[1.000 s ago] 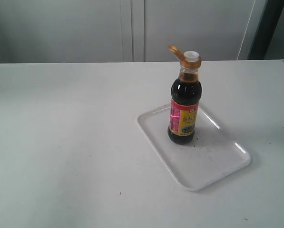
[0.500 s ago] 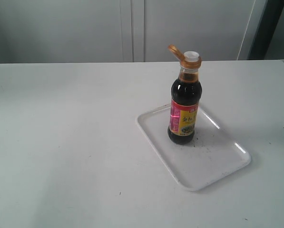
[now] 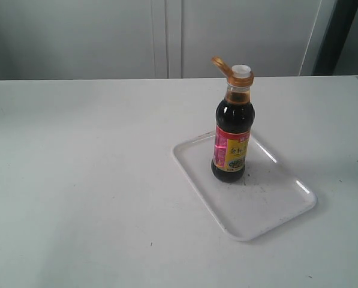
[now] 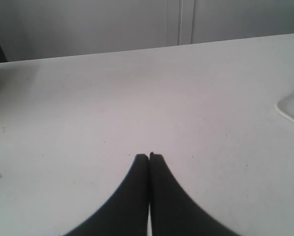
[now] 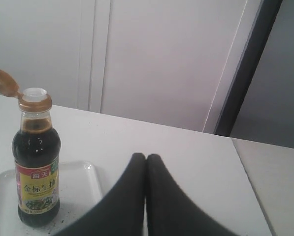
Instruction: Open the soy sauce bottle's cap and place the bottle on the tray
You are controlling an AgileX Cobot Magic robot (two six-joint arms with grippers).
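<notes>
Nothing is moving since the earlier frames: the soy sauce bottle [image 3: 232, 133] is standing upright on the tray [image 3: 268, 204], right of centre, its cap [image 3: 222, 65] flipped open. Left gripper [image 4: 149, 157] and right gripper [image 5: 146, 157] are hovering pressed closed, empty.

- We see the soy sauce bottle [image 3: 232, 129] upright on the tray's far half.
- The cap [image 3: 221, 64] is flipped open leftward.
- The tray [image 3: 274, 204] lies right of centre.

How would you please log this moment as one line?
cap: open | soy sauce bottle: upright on tray | left gripper: shut, empty | right gripper: shut, empty
</notes>
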